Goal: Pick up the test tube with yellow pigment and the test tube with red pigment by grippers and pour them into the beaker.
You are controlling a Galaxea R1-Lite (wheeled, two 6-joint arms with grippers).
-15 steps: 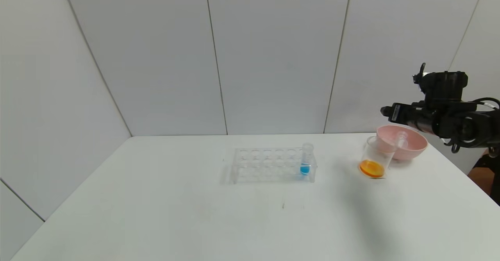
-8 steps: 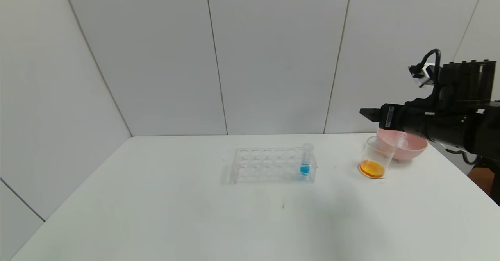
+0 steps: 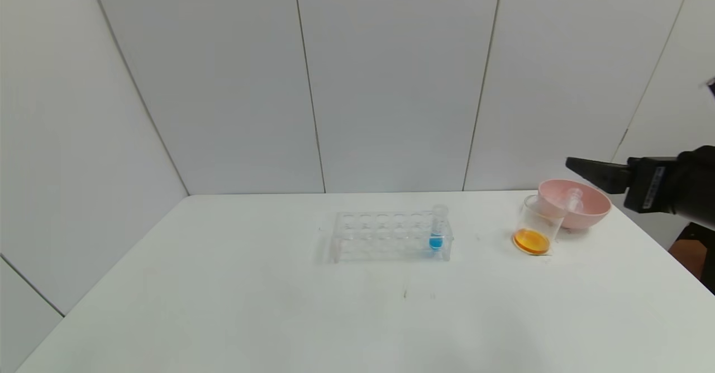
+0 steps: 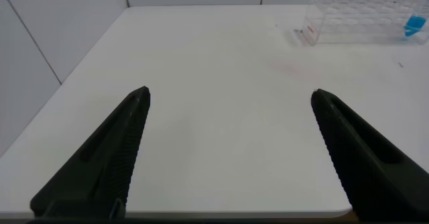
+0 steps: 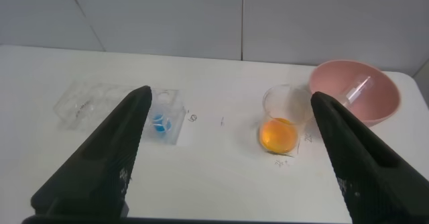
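Note:
The clear beaker [image 3: 537, 216] stands on the white table at the right and holds orange liquid [image 5: 278, 134]. No tube with yellow or red pigment shows; one clear empty tube [image 3: 571, 200] leans in the pink bowl [image 3: 593, 215] just behind the beaker. My right gripper [image 3: 581, 167] hovers open and empty at the right edge, above and beyond the bowl; its wrist view looks down between the fingers [image 5: 230, 95] at the beaker [image 5: 287, 106]. My left gripper [image 4: 231, 93] is open and empty over the bare near-left table, outside the head view.
A clear tube rack [image 3: 385, 238] stands mid-table with a blue-liquid tube [image 3: 437, 230] in its right end; it also shows in the right wrist view [image 5: 94, 103] and left wrist view [image 4: 362, 23]. The table's right edge runs close past the bowl [image 5: 385, 110].
My right arm rose and pulled back, staying at the right edge. Its jaws stayed wide. Beaker, bowl and rack did not move.

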